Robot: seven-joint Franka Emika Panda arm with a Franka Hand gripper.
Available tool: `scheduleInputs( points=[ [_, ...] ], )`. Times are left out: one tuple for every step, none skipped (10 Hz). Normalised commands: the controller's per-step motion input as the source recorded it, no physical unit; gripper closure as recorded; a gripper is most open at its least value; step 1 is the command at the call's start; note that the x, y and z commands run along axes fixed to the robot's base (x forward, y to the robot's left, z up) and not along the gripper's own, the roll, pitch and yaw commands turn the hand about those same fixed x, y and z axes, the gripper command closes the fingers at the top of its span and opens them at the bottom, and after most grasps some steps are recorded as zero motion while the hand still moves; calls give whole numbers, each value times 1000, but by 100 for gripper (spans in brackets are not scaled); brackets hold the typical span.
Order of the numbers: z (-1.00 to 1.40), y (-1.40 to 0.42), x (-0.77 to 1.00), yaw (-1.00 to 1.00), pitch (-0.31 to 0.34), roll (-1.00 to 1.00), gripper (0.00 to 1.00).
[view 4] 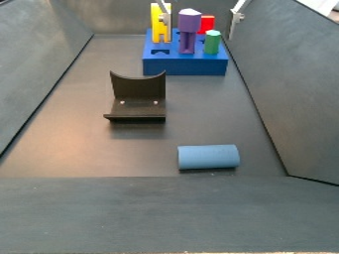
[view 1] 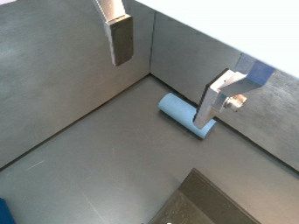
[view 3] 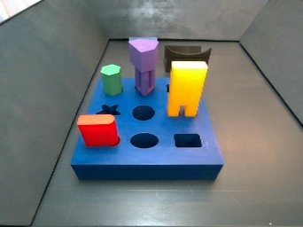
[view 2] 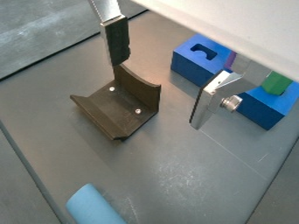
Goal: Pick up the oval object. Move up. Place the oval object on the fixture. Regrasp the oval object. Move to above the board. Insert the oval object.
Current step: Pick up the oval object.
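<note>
Grey-black scooped fixture [view 4: 135, 97] sits left on the matte desk [view 4: 79, 139], bare. Right of it lies the smooth grey-blue oval peg [view 4: 209, 157], on its side by the wall, well apart from the thick bright-blue board [view 4: 184, 58]. Nothing picked yet, I'd say. The hand [view 1: 163, 70] hovers above, silver fingers [view 1: 121, 38] spread, empty; next it must descend and straddle the peg.

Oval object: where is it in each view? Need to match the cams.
Wrist view: oval object lies on the floor by the wall, beside a gripper finger.
Wrist view: only its end shows.
Side view with the purple column: not in it.
Side view: lying nearer than the fixture.
Shared landmark: fixture.
</note>
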Motion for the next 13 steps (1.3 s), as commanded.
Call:
scheduleInputs(
  points=[
    [0,183,323,-466,6,0,0],
    [-46,234,357,-731,0,0,0],
    [-3,200,363,-760,0,-17,0],
    [0,180,397,-760,0,-56,0],
    [-37,254,331,-651,0,-71,0],
    [-37,477,291,-363,0,-163,0],
    [-31,629,234,-166,0,-227,0],
    [-23,429,271,-363,0,-221,0],
    [0,183,246,-606,0,-210,0],
    [-11,0,114,-814,0,-171,0],
    [-49,0,120,-874,0,-173,0],
    [-157,0,23,-803,0,-213,0],
    [-280,0,0,-754,0,-306,0]
  ],
)
